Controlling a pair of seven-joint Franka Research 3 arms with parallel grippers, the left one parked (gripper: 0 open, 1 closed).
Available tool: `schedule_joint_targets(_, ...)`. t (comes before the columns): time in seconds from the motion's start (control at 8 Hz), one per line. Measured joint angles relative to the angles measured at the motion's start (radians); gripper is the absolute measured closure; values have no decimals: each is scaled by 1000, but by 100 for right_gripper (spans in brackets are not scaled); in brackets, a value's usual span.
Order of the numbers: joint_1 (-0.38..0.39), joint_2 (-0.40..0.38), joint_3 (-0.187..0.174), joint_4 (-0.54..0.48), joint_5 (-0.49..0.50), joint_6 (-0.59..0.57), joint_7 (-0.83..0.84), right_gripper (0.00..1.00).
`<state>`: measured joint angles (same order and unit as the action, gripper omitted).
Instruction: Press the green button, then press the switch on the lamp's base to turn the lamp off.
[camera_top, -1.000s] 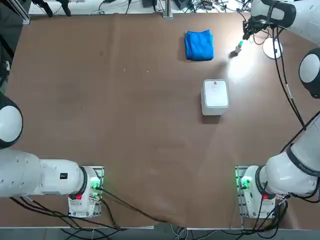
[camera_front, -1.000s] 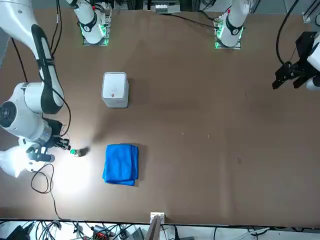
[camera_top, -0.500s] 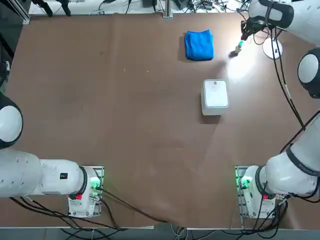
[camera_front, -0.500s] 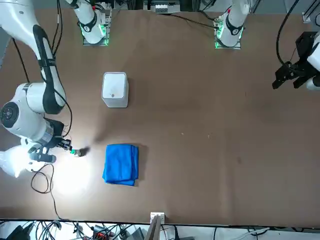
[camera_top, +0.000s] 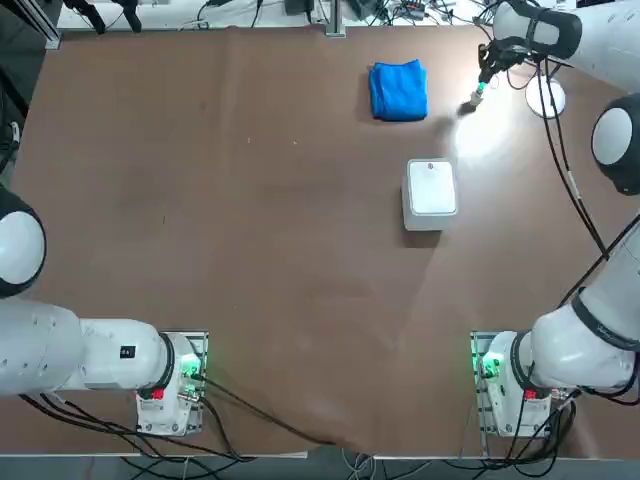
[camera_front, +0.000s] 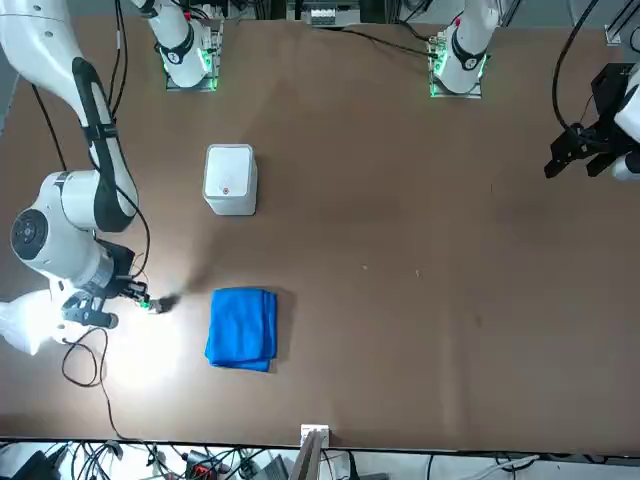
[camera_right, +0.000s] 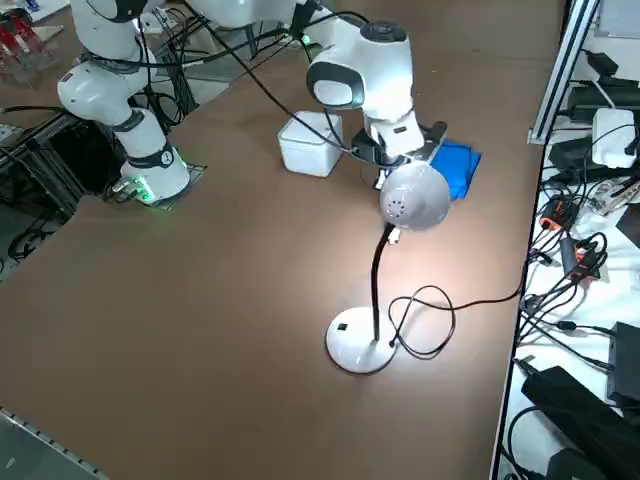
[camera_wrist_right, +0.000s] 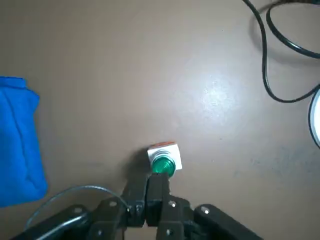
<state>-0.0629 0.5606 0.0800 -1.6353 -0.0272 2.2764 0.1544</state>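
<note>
The right gripper hangs low at the upper right of the top view, its two black fingers pressed together with no gap, holding nothing. Their tips sit right at the green button, whose bright green cap shows just past them in the wrist view; whether they touch the cap cannot be told. The button is a tiny pale stub standing upright on the brown table, in a bright pool of lamplight.

To the left of the button in the top view lies a folded blue cloth, near it but apart. Right of the button, near the frame's right edge, is the lamp's base, a flat white disc. In the right side view the lamp is lit, its thin black neck curving up from the base, with the switch a small dark spot on the disc and a black cord looping beside it.

A white rounded box sits lower, toward the middle right of the top view.
</note>
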Motion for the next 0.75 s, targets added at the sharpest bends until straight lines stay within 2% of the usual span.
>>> schedule_joint_targets(0.75,0,27,-1,0,0,21,9,98)
